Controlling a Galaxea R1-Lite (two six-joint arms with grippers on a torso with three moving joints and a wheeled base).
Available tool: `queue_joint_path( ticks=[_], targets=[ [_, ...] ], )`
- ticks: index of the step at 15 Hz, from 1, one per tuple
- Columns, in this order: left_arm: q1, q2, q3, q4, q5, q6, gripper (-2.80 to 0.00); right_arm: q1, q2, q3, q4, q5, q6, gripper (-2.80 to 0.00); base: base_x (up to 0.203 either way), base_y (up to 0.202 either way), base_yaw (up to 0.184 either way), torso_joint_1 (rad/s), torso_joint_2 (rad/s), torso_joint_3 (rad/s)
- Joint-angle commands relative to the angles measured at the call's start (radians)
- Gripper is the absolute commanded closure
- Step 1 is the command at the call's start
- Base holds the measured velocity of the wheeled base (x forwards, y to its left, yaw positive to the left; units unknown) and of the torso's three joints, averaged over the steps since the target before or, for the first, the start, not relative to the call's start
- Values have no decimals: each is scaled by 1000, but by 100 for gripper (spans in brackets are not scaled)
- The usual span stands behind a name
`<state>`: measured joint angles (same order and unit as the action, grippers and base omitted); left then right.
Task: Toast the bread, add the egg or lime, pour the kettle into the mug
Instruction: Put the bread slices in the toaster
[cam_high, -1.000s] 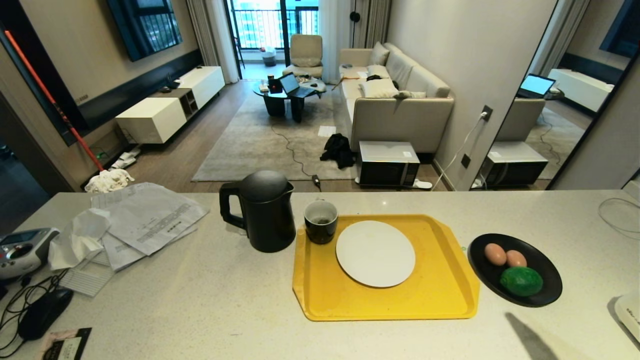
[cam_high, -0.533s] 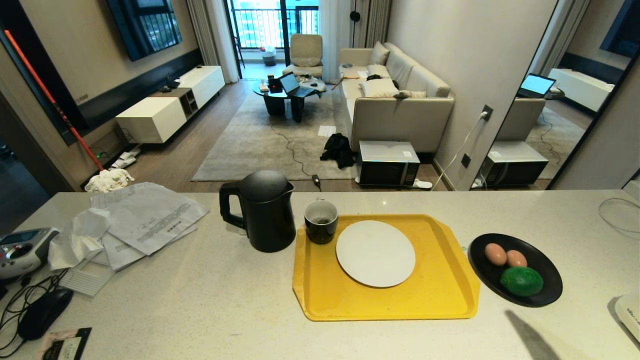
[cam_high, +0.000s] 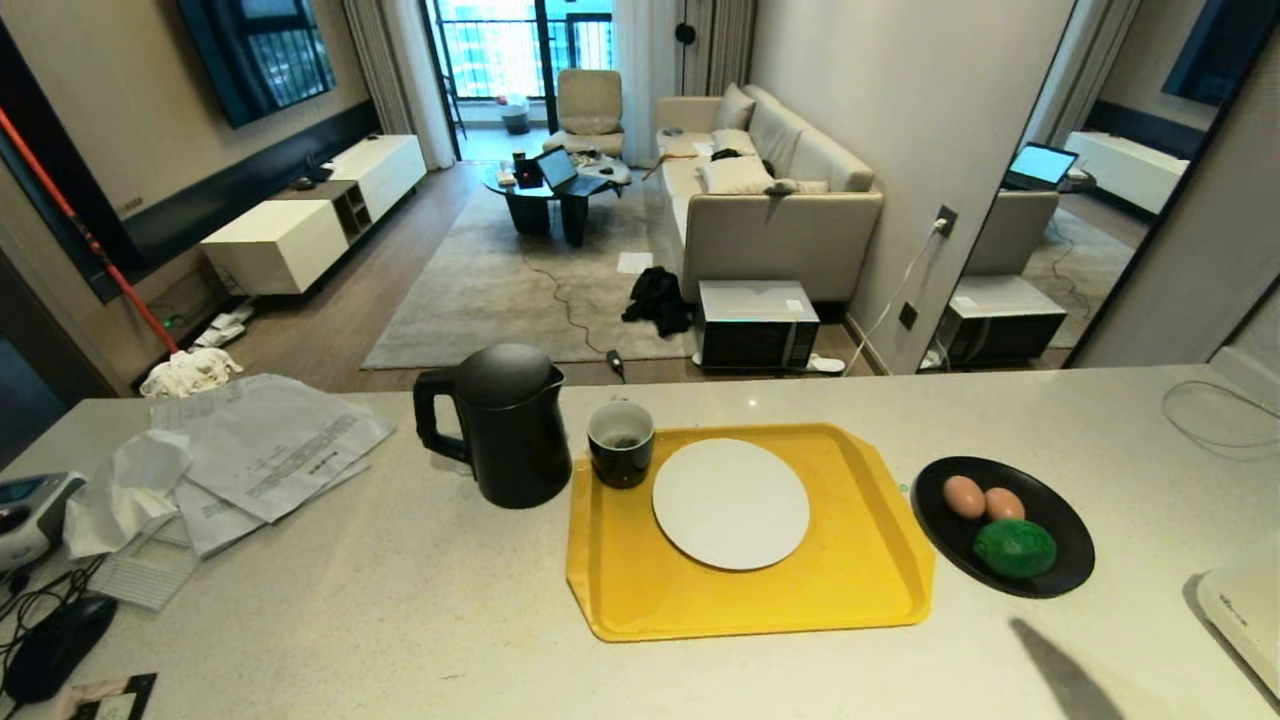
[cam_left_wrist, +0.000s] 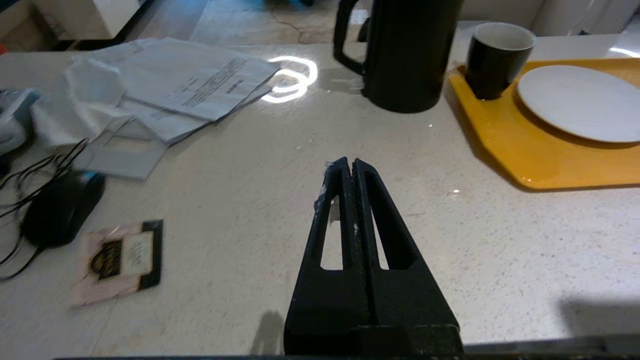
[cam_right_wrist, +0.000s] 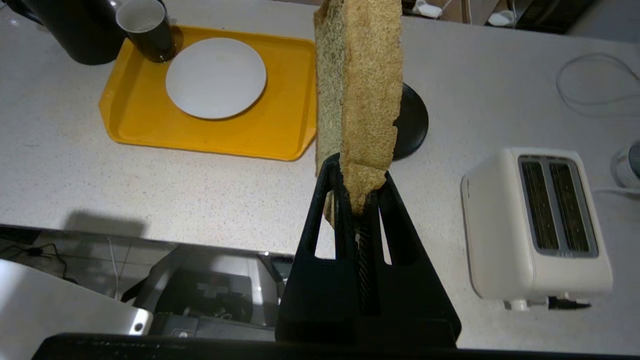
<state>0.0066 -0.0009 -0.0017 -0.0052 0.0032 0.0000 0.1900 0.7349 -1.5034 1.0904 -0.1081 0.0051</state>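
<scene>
The right gripper (cam_right_wrist: 357, 192) pinches the bread (cam_right_wrist: 360, 90) by its lower edge at frame centre, apparently above the counter. Toasting has yet to start; next, the slice must line up over a slot of the toaster (cam_right_wrist: 540, 225), lower right. The left gripper (cam_left_wrist: 350, 167) sits closed, empty.

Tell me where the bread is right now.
The bread shows only in the right wrist view, pinched upright in the right end effector above the counter, between the yellow tray and the white toaster.
</scene>
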Motion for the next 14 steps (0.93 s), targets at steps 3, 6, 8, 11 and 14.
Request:
queue_joint_path(
  ticks=[3,6,8,11,14],
  targets=[
    [0,-1,0,-1,0,0,0,0,1,2,6,1,-2,0,-2,8,-155,7,2,2],
    [1,-1,0,-1,0,0,0,0,0,2,6,1,-2,0,1,8,-171,5,2,2],
    [1,-1,0,-1,0,0,0,2,0,-1,6,1,-2,0,-1,8,-146,5,1,1],
    [1,1,0,-1,0,0,0,0,-1,-4,6,1,-2,0,2,2,-30,2,-1,1],
    [0,-1,0,-1,0,0,0,0,-2,-3,6,1,-2,0,0,0,0,0,0,0]
  ],
)
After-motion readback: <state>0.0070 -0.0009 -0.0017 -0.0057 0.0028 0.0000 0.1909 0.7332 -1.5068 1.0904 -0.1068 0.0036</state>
